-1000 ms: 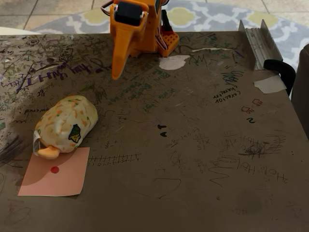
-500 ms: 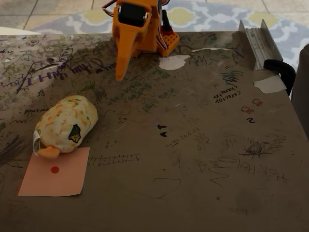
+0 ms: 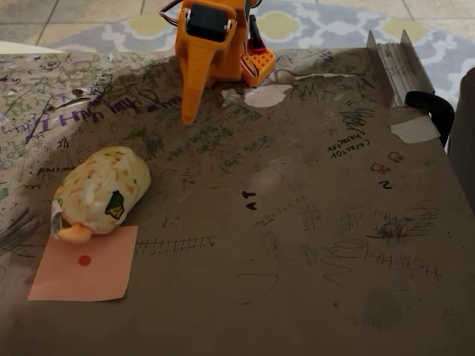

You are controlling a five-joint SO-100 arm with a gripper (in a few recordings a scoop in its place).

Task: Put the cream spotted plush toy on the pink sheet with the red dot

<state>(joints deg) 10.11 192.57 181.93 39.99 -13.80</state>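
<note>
The orange arm's jaws (image 3: pixel 191 111) hang over the far part of the desk (image 3: pixel 297 245), tip pointing down, near the arm's base. Only one tapering orange finger can be made out from this angle, so whether the jaws are apart or together cannot be told. Nothing is seen in them.

Well apart from the jaws, toward the left and nearer edge in the fixed view, lies the cream spotted toy (image 3: pixel 100 190). It rests on its side on the scribbled desk, its orange nub and white tag pointing toward the near-left. The nub end touches or just overlaps the far edge of the pink sheet (image 3: pixel 104 271); the bulk of the body lies on bare desk beyond that edge. The red dot (image 3: pixel 84 260) on the sheet is uncovered and sits just beside the nub.

Further out, a white paper scrap (image 3: pixel 267 95) lies near the arm's base, another (image 3: pixel 414 130) near the right edge, and a metal rail (image 3: pixel 397 63) stands at the far right corner.

Assessment: the placement is not done. The toy is at the sheet's border only, not on it. Remaining, in my judgement: reach across to the toy, grip it, shift it a short way onto the sheet over the dot, and release.
</note>
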